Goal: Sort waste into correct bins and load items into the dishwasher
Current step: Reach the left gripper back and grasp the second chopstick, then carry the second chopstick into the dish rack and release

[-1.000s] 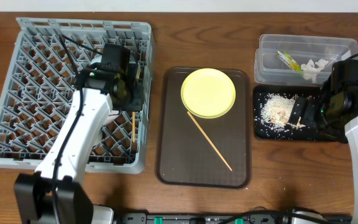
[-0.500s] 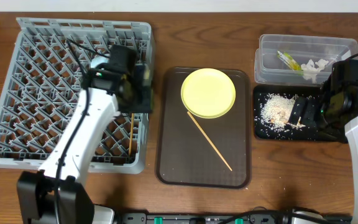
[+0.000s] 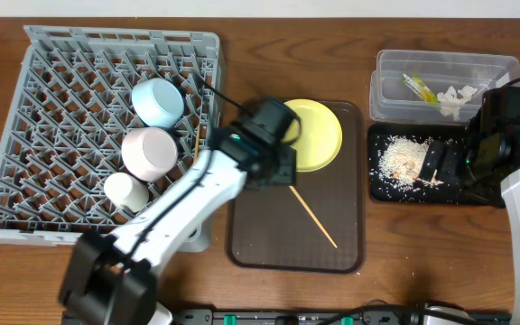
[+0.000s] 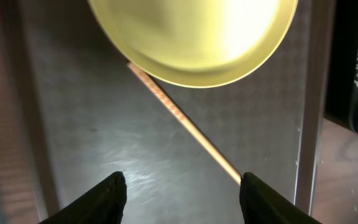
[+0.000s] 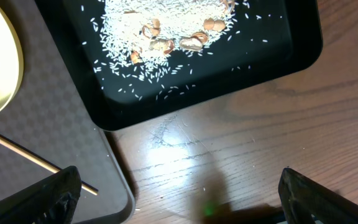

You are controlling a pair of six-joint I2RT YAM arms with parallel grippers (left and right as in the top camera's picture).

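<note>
Hovering at the overhead frame's centre, the left claw [image 4: 182, 185] is spread, empty, above the chopstick [image 4: 185, 127] lying on the brown tray [image 4: 73, 124] against the yellow plate [image 4: 191, 37]; closing off-centre could skid the stick away.

On my brown wooden surface [image 3: 332, 45], the grey dish rack [image 3: 120, 36] fills the left of the frame. The brown serving tray [image 3: 269, 226] sits at centre. At right, the clear tub [image 3: 391, 86] stands just above the black tray [image 3: 371, 162].
</note>
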